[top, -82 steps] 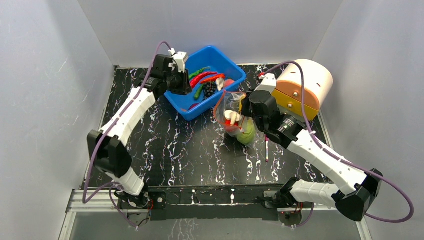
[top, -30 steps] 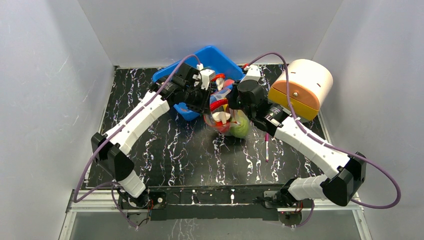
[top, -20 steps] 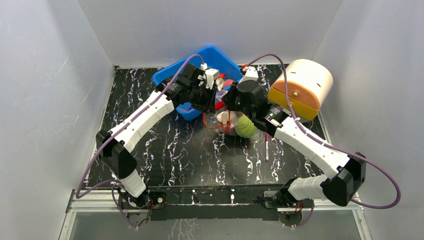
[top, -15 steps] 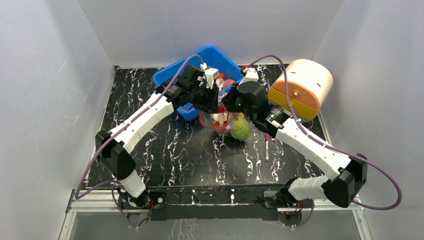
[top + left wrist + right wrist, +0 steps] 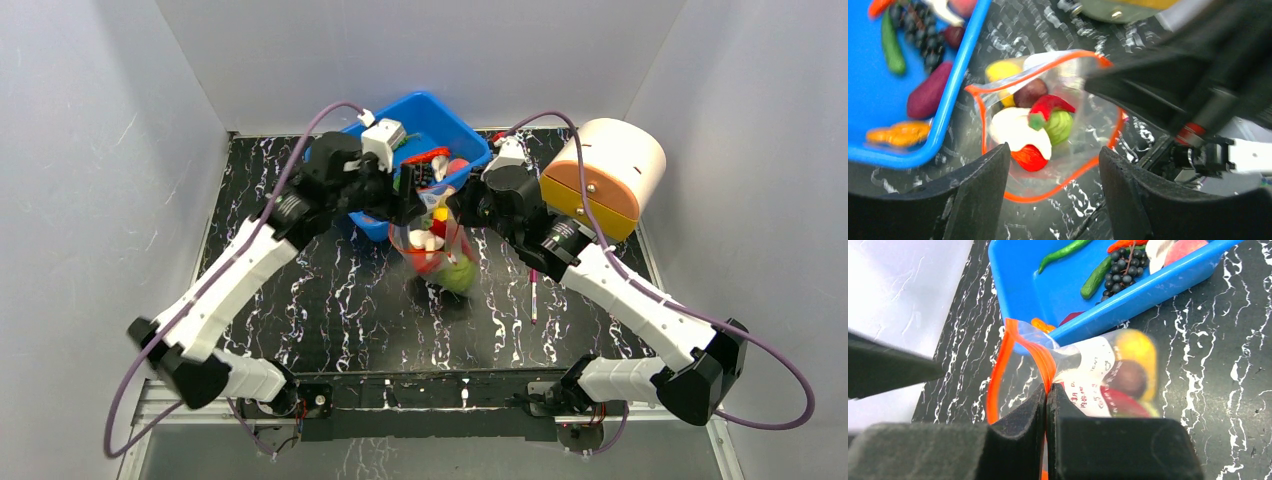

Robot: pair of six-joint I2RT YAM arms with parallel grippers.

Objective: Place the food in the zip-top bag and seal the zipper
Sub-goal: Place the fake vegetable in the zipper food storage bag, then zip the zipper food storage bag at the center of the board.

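The clear zip-top bag (image 5: 435, 248) hangs upright over the table with its mouth open. My right gripper (image 5: 457, 206) is shut on the red-orange zipper (image 5: 1047, 365) at the bag's rim (image 5: 1048, 390). Inside the bag are food pieces: a white mushroom (image 5: 1015, 131), a red piece (image 5: 1029, 157), a green melon (image 5: 1060, 126), a brown piece (image 5: 1030, 92) and a yellow piece (image 5: 999, 70). My left gripper (image 5: 408, 198) is open and empty just above the bag's mouth (image 5: 1053, 175), with the zipper loop (image 5: 1068, 179) between its fingers.
The blue tub (image 5: 462, 137) stands behind the bag and holds more toy food: dark grapes (image 5: 1120, 270), green pods, a purple piece (image 5: 927, 96). A cream and orange cylinder (image 5: 606, 172) stands at the right. A pen (image 5: 533, 296) lies beside the right arm.
My left gripper came from the tub to the bag's mouth. The bag has swung a little toward the near left, and the left arm's elbow has swung out to the left.
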